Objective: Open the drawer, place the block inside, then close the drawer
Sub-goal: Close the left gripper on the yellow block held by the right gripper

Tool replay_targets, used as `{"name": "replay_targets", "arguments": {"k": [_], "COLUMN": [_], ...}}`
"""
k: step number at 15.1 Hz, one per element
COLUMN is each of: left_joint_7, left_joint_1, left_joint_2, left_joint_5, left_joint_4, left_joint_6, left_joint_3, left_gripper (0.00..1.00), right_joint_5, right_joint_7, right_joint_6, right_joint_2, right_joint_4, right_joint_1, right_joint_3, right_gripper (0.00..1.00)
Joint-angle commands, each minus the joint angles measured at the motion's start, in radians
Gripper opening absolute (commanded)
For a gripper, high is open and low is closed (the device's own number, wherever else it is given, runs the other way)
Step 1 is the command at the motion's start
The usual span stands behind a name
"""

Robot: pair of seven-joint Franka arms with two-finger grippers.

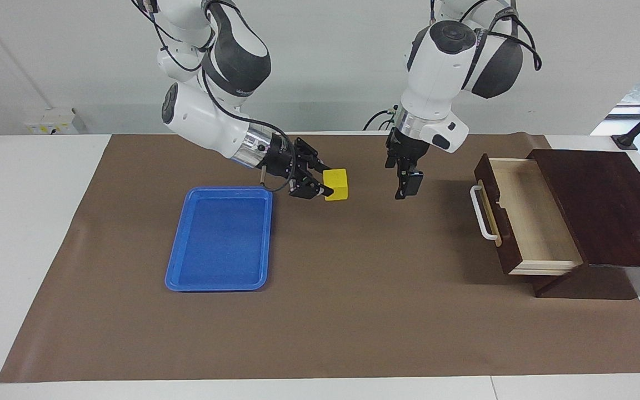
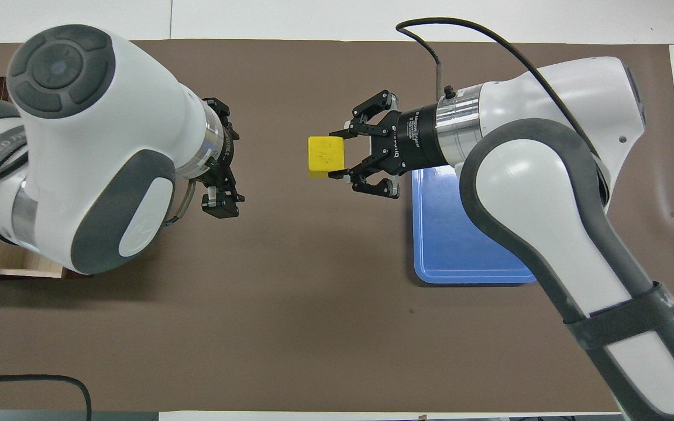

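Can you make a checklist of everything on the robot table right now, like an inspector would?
Surface: brown mat over a white table.
Job's things: drawer pulled open, nothing seen inside; block held up over the mat, between the blue tray and the drawer.
Clutter: blue tray, nothing seen in it, at the right arm's end.
Hands: right hand shut on the block; left hand hangs over the mat, pointing down.
Cables: black cables loop along both arms.
Surroundings: dark cabinet holding the drawer; white wall.
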Motion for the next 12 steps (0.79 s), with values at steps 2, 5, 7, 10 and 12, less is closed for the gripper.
{"name": "replay_targets", "arguments": {"k": [2,5,7,10,12], "left_joint_7": [-0.052,-0.052,-0.052,-0.052,-0.052], "left_joint_1": [-0.044,-0.053,-0.059,-0.061,-0.061], "left_joint_2": [0.026,0.030,0.030,0.032,0.036], "left_joint_5": [0.027,0.039,0.041,0.042,0.044], "left_joint_4": [0.023,0.023,0.023,0.025,0.025], "left_joint_6": [0.021,0.020,0.021,0.021,0.026], "left_joint_3": [0.013,0.013,0.015,0.015,0.016], "left_gripper": [1.00,1.00,1.00,1.00,1.00], "right_joint_5": [0.024,0.016,0.015,0.015,0.015], "right_joint_7": [0.024,0.017,0.015,0.015,0.014], "right_joint_6": [0.063,0.080,0.094,0.135,0.140], "right_joint_2": [-0.008,-0.013,-0.011,-0.001,-0.001], "right_joint_4": [-0.030,-0.049,-0.056,-0.057,-0.062], "right_joint_1": [0.058,0.086,0.087,0.112,0.112], "right_joint_3": [-0.002,-0.002,-0.002,-0.002,0.000], "right_gripper": [0.00,0.00,0.00,0.00,0.00]}}
